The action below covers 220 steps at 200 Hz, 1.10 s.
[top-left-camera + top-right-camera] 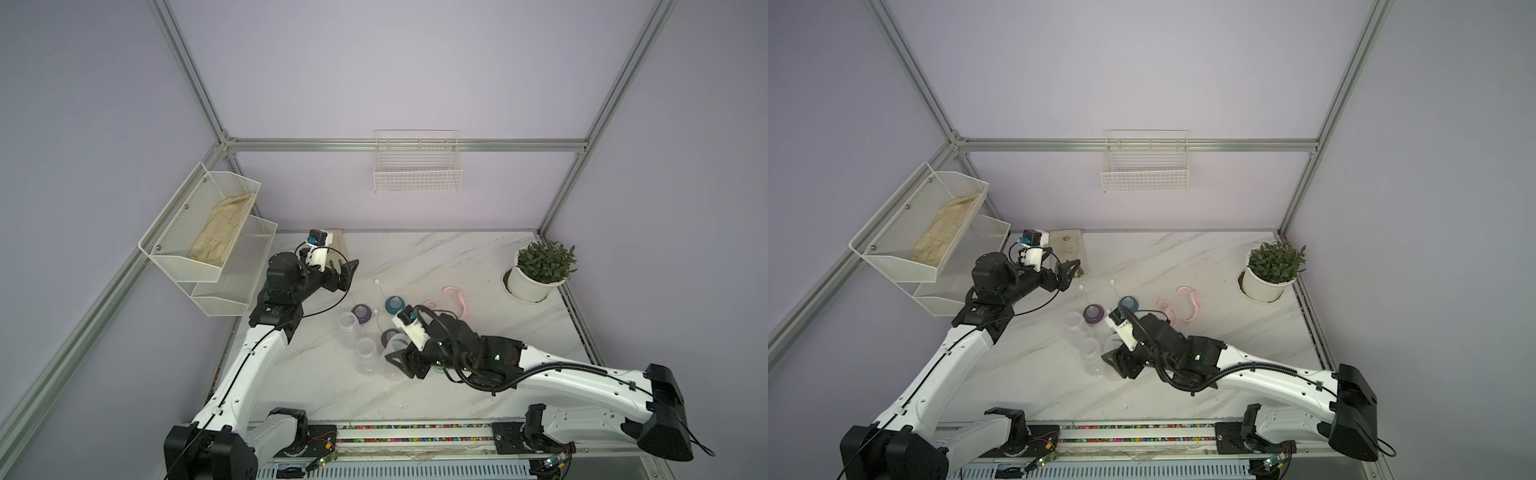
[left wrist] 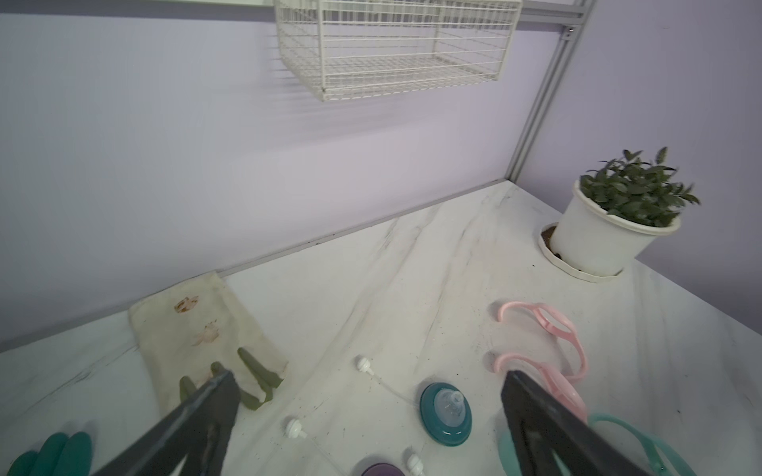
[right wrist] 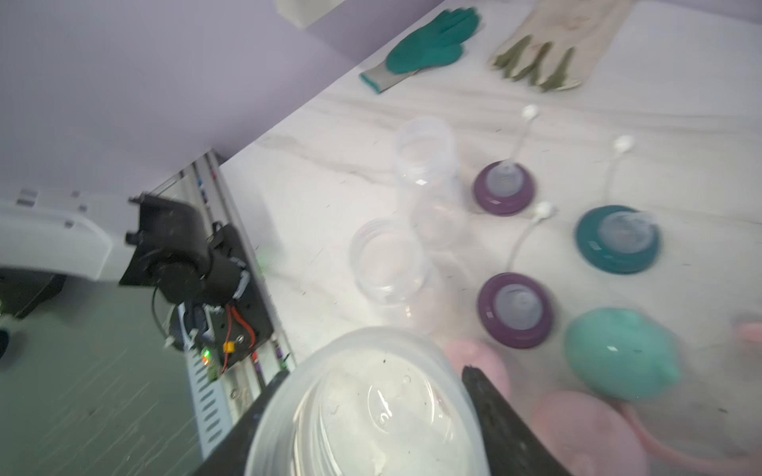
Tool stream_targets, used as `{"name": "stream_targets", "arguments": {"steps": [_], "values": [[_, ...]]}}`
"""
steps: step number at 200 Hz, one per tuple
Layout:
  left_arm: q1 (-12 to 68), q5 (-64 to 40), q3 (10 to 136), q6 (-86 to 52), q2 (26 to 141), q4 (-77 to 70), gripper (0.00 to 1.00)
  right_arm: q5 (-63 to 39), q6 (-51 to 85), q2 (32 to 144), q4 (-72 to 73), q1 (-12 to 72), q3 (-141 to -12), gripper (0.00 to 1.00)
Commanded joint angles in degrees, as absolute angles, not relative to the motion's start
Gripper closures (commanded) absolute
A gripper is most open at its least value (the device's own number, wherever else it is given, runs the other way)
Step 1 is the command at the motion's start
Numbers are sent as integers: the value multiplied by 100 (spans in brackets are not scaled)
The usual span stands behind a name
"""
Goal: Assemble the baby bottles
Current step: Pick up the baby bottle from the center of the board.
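Note:
Parts of the baby bottles lie spread over the marble table (image 1: 478, 374). My right gripper (image 3: 373, 373) is shut on one clear bottle body (image 3: 371, 412), a finger on each side of it; in a top view the gripper (image 1: 399, 361) covers most of it. Two more clear bodies (image 1: 348, 322) (image 1: 365, 349) stand to its left. Behind them rest two purple collars (image 3: 503, 187) (image 3: 515, 309) and a teal collar (image 1: 393, 304), each with a nipple. A mint dome cap (image 3: 618, 354) and pink caps (image 3: 585, 432) sit by my right gripper. My left gripper (image 1: 345, 270) hangs open and empty at the back left.
Two pink handle rings (image 1: 455, 297) (image 2: 548, 325) and a mint ring (image 2: 643, 445) lie toward the right. A potted plant (image 1: 532, 278) stands back right. A wire basket (image 1: 417, 170) hangs on the back wall, a mesh shelf (image 1: 203, 232) on the left. A beige glove (image 2: 198, 329) and a teal glove (image 3: 429, 45) lie back left.

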<state>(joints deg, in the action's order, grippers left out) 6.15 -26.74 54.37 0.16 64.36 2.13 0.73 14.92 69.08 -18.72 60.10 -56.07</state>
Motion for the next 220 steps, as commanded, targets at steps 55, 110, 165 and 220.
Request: {"name": "stream_targets", "arguments": {"steps": [55,110,165,220], "values": [[890,-6085,5948,481,6841,-543,0,564,588,7748,-2777,4568,-8406,64],[1053,-6010,5792,607,6873,-553,0,-1458,929,8373,-1689,4542,-9045,65],[1089,-6337,5857,548,7011,-584,0,-2082,1408,8271,-442,4539,-8403,66],[1124,-6620,5892,458,6996,-600,0,-2362,1676,8235,202,4541,-8133,66]]}}
